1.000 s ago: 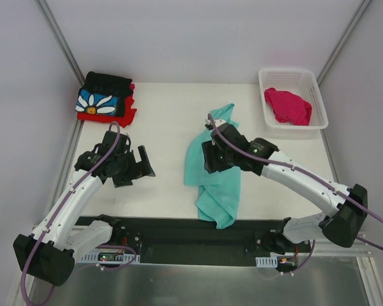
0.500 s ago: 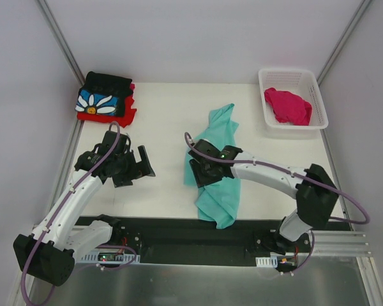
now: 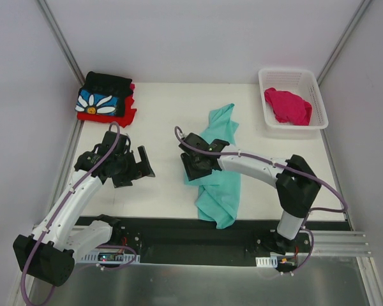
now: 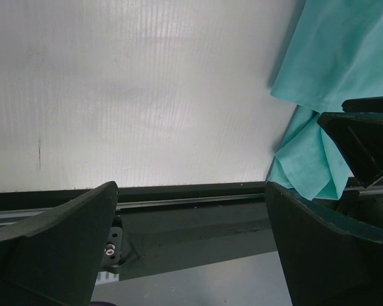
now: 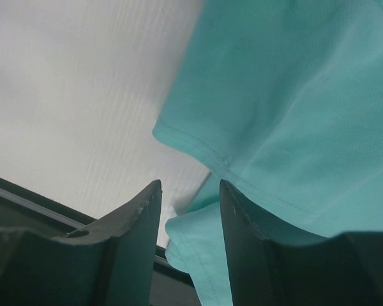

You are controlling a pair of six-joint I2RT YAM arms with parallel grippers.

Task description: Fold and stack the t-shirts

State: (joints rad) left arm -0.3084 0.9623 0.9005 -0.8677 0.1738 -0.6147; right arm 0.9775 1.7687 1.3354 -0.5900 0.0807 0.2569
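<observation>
A mint-teal t-shirt [image 3: 220, 191] [image 5: 293, 95] [image 4: 325, 64] lies crumpled lengthwise in the middle of the table. My right gripper [image 3: 193, 167] [image 5: 190, 183] hovers low at the shirt's left edge, jaws partly open, with the hem showing in the gap below them. My left gripper [image 3: 139, 164] [image 4: 190, 186] stands wide open and empty over bare table left of the shirt. A black daisy t-shirt [image 3: 102, 102] rests folded on a red t-shirt [image 3: 124, 116] at the back left. A magenta-pink t-shirt [image 3: 287, 105] lies bunched in the basket.
The white lattice basket [image 3: 263, 95] stands at the back right. A black rail [image 3: 179, 229] runs along the table's near edge by the arm bases. White walls enclose the table on the left, back and right.
My right arm swung left across the mint-teal shirt to its left edge, uncovering the upper part, and its jaws narrowed slightly. The left arm has not moved.
</observation>
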